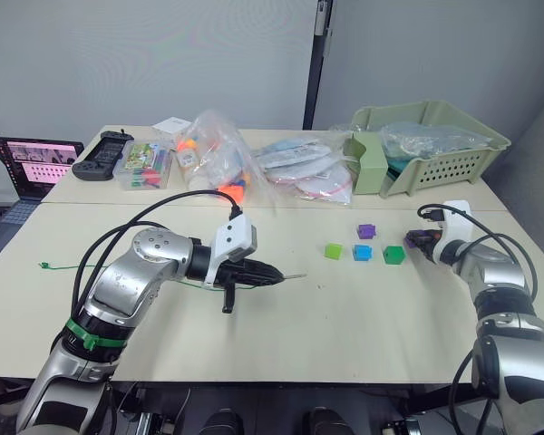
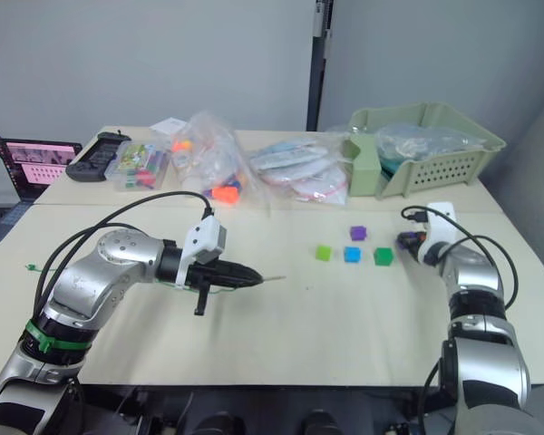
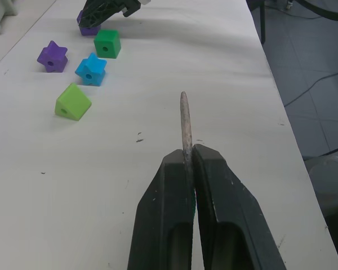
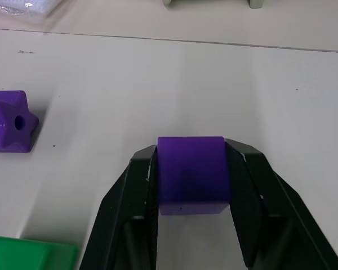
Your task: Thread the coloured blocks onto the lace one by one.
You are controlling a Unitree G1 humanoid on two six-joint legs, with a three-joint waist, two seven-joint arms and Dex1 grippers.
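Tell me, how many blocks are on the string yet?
None yet. The left gripper pinches the lace by its tip; the right gripper holds a purple block. Four blocks wait on the table: purple, light green, blue, dark green.

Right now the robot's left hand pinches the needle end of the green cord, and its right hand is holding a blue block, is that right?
Not quite. The block in the right gripper is purple, as the right wrist view shows; the blue block lies on the table. The left gripper does pinch the lace's stiff tip.
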